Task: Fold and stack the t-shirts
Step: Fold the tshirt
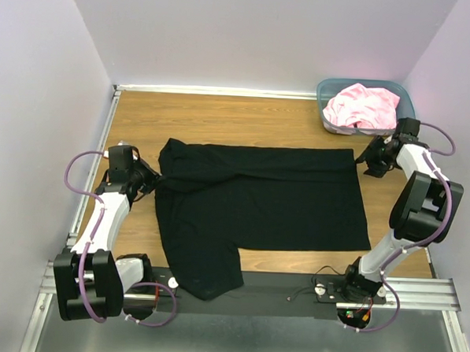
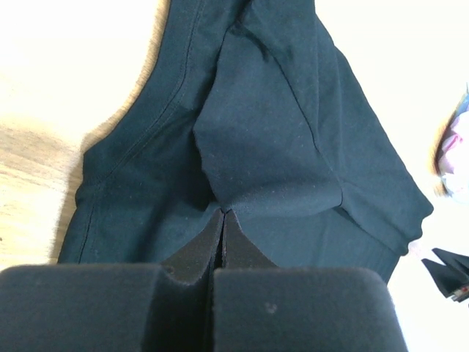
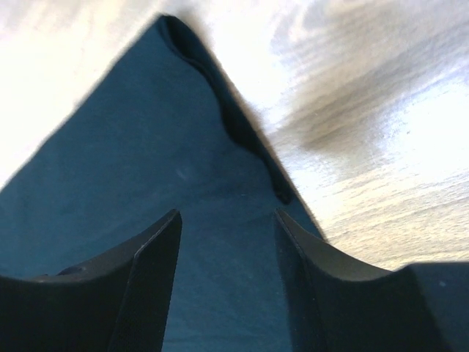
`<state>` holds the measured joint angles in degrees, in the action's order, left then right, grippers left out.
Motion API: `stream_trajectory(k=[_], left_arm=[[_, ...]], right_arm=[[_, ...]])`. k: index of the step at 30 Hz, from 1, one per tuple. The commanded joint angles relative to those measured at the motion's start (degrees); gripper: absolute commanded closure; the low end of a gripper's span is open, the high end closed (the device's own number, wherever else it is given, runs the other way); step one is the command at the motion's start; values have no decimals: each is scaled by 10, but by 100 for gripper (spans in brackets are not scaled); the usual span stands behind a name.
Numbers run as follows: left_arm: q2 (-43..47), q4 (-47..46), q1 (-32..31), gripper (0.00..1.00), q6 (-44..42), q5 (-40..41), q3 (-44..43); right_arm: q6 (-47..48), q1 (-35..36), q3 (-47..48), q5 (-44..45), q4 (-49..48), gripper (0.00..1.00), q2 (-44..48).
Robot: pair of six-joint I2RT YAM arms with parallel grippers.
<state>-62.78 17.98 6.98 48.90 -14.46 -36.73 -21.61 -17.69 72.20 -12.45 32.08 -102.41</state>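
Black cloth covers the middle of the wooden table (image 1: 222, 116). It is the black t-shirt (image 1: 257, 197), which lies flat there, and its far edge makes a nearly straight line from left to right. At the near left, one part of it reaches over the near edge of the table and onto the black rail (image 1: 276, 292) where the arms are fixed.

The left gripper (image 1: 150, 179) is at the left side of this shirt. In the left wrist view its fingers (image 2: 199, 251) are pressed together, and a small peak of the black cloth is pinched between their tips. The cloth rises in soft folds toward that point.

The right gripper (image 1: 372, 162) is at the far right corner of the black t-shirt, near the bin. In the right wrist view its fingers (image 3: 146, 264) are spread apart. The corner of the shirt lies flat under the gap between them, and nothing is caught between them. I cannot tell if the tips touch the cloth.

The pink t-shirt (image 1: 363, 106) is crumpled inside the teal bin (image 1: 328, 89), which stands at the far right corner of the table, well apart from the left gripper. This shirt is not folded, and it is heaped above the rim of the bin.
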Motion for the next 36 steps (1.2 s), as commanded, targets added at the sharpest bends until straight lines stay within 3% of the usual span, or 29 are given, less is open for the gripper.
stream_trajectory(k=[1,12,22,36], left_arm=[[20,23,-7,100,1,-14,-5],[30,80,-35,100,15,-20,-42],[72,90,-126,100,81,7,-40],[122,105,-159,100,149,3,-34]], right_arm=[[-15,5,-11,-19,-21,38,28],[-16,23,-20,-46,-25,37,41],[-7,52,-13,-72,-28,37,43],[-2,64,-15,-84,-29,36,36]])
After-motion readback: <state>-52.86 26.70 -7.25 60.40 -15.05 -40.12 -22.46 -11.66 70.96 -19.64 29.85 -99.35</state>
